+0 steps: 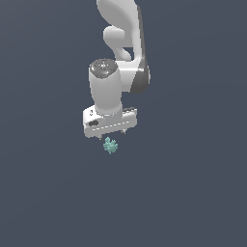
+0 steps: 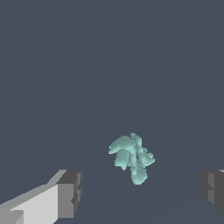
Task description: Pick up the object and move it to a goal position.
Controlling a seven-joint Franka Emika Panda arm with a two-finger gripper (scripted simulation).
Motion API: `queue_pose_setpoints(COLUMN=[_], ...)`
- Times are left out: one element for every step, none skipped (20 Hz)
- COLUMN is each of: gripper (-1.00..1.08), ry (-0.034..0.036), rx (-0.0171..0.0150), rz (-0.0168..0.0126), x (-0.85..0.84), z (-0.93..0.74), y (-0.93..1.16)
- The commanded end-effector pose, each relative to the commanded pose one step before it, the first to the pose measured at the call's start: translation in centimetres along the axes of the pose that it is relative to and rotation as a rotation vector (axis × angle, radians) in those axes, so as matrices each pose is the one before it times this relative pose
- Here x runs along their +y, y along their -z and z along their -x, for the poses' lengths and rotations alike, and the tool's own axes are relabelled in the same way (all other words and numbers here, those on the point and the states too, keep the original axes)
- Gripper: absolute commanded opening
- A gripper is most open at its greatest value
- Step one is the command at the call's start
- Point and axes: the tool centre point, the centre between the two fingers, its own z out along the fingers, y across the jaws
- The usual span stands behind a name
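White arm [image 1: 120,58] hung vertical, wrist down, w/ gripper [image 1: 112,134] spread wide, nothing between the fingers [image 2: 70,194]; we judged this a pre-grasp line-up. Teal object [image 2: 131,157] lay on the dark floor [image 1: 193,193], just below the fingertips, untouched. Its long axis looked roughly crosswise to the finger gap; no clear pointing end.

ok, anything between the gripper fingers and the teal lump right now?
Nothing. In the wrist view the teal lump sits beyond the fingertips of the open gripper, with only bare dark floor around it. The exterior view agrees.
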Motion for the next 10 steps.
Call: queue_pose_setpoints(gripper=[1.00, 1.00, 1.00, 1.00, 1.00, 1.00, 1.00, 1.00, 1.00, 1.00], ry=[0.06840, 0.02690, 0.02692, 0.02693, 0.02693, 0.02694, 0.02695, 0.02695, 0.02697, 0.02697], rx=[-0.00490, -0.00189, -0.00185, -0.00181, -0.00177, -0.00172, -0.00167, -0.00161, -0.00155, -0.00149], rz=[0.00069, 0.00007, -0.00002, -0.00011, -0.00020, -0.00029, -0.00038, -0.00046, -0.00054, -0.00061], x=[0.194, 0.068, 0.063, 0.060, 0.056, 0.052, 0.048, 0.044, 0.040, 0.036], z=[0.196, 0.082, 0.084, 0.085, 0.087, 0.088, 0.089, 0.090, 0.090, 0.091], y=[-0.661, -0.261, -0.260, -0.260, -0.259, -0.259, -0.258, -0.257, -0.257, -0.256])
